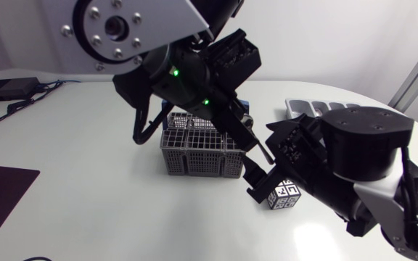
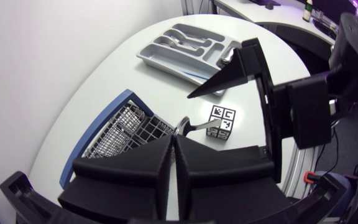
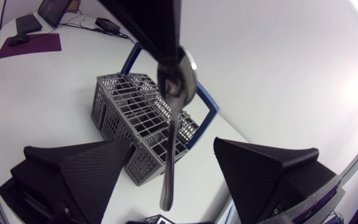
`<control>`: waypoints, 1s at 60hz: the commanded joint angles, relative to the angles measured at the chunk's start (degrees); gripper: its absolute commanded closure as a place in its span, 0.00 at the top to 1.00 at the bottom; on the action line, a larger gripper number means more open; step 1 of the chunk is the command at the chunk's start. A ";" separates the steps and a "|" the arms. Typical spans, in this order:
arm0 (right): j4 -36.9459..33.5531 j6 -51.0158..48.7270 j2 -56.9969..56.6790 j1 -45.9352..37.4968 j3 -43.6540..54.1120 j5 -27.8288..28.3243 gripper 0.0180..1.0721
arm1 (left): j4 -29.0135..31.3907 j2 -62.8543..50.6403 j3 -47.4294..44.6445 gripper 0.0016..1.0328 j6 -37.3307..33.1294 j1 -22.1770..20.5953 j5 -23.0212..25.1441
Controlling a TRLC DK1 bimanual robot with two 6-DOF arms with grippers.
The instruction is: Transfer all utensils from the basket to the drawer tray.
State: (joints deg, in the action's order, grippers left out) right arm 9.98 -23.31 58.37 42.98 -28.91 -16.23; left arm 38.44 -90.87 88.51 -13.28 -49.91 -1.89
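While left jaws clamp the spoon (image 3: 174, 106) by its bowl, handle hangs between right jaws, spread wide, seemingly clear of both, basket (image 3: 126, 106) close behind.

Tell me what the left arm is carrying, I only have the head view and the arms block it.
Observer: A spoon. The right wrist view shows the left jaws shut on its bowl end, handle hanging down.
Operator: Has the right arm taken it?
Observer: No. The right jaws stand open either side of the handle, not touching it.
Operator: Anything in the tray?
Observer: Yes, the left wrist view shows utensils lying in it.
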 commanded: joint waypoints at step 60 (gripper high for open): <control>11.56 -8.77 5.26 2.63 2.27 -6.45 0.05 | 5.69 -3.61 4.13 0.07 9.50 3.68 8.13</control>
State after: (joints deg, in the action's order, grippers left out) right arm 21.21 -31.00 64.58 45.34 -27.20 -22.33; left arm 43.46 -93.49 91.24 -4.64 -46.87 5.78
